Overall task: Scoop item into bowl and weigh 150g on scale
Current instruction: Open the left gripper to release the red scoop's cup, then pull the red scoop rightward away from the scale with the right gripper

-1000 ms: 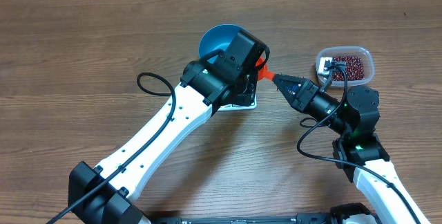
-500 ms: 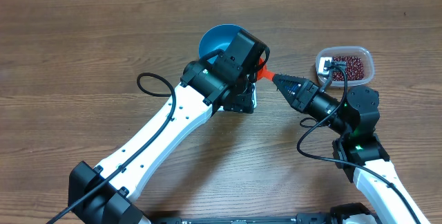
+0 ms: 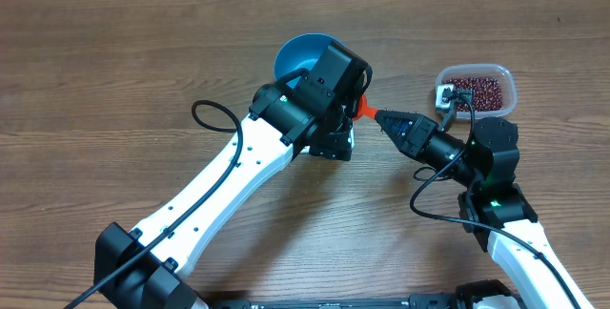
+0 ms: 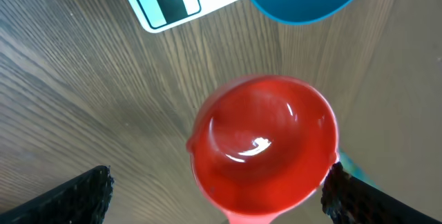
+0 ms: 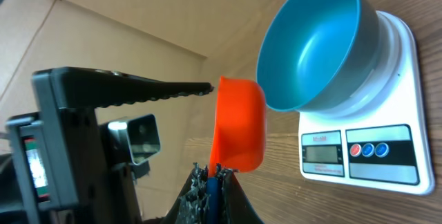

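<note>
The blue handle of the orange-red plastic scoop (image 5: 239, 124) is clamped between the closed jaws of the right gripper (image 5: 209, 180), so the scoop is carried by that arm alone. The left gripper (image 4: 214, 200) is spread wide. Its black fingers (image 4: 76, 195) stand close on either side of the cup, and whether one grazes the rim cannot be told. The cup is empty, its glossy inside bare.

Just to the far left of the cup, the round deep bright-blue bowl (image 5: 314, 41) is seated on the small flat white rectangular scale (image 5: 359, 156). Nothing is seen inside the bowl. The small dark red-brown beans (image 3: 477, 90) lie in the clear rounded plastic tub (image 3: 502, 75), to the right of the scoop on the brown wooden table (image 3: 143, 51) and well apart from the bowl.

The step in hand is judged to be the loading of the scoop. The open left fingers are best drawn clear first, so that the cup is not knocked askew in its grip. The scoop can then be swung right to the tub, dipped under the pile and lifted with its mouth level. Though the handle is pinched near the cup, a loaded cup may sag or twist, so slow travel is advised. Over the bowl, small pours are called for as the target nears, and the bowl should not be pressed, lest the reading be falsified.
</note>
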Controlling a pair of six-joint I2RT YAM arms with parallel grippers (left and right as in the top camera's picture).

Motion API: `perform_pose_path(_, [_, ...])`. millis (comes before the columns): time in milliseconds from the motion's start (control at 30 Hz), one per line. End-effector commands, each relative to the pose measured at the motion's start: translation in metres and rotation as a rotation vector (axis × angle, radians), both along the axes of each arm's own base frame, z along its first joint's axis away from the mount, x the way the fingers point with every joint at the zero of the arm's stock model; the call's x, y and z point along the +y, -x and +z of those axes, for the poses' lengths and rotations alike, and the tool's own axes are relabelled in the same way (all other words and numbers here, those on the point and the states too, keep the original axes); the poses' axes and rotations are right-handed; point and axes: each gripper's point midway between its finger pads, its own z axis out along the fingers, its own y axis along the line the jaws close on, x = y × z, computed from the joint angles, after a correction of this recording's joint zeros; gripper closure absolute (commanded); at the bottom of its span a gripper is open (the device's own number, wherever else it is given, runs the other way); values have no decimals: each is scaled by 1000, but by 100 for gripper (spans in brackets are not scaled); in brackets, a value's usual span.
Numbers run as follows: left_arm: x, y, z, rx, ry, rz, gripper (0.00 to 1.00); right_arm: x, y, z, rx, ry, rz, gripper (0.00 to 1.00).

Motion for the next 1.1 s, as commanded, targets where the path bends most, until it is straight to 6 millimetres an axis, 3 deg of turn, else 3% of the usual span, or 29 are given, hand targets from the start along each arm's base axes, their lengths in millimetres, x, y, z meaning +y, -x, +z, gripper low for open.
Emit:
perform_pose_path(0, [-2,5,8,-21,-9,-73,0,3,-1,10,-57,28,21,96])
perform_pose_path(167, [9,14,15,-17,-27,-101,0,2,3,-4,-34,77,35,96])
perform_pose_path(333, [21,14,38,-97,-22,-190,0,0,10,-23,14,133,54,96])
perform_pose_path(500, [29,20,50,-171,-69,-296,0,1,14,-20,10,129,63,96])
perform_pose_path(667, [37,31,44,-147,-114,-341,0,-2,21,-17,5,149,61,96])
perform_pose_path(1067, [41,34,40,-205,-205,-504,0,-33,39,-2,-36,258,-105,96])
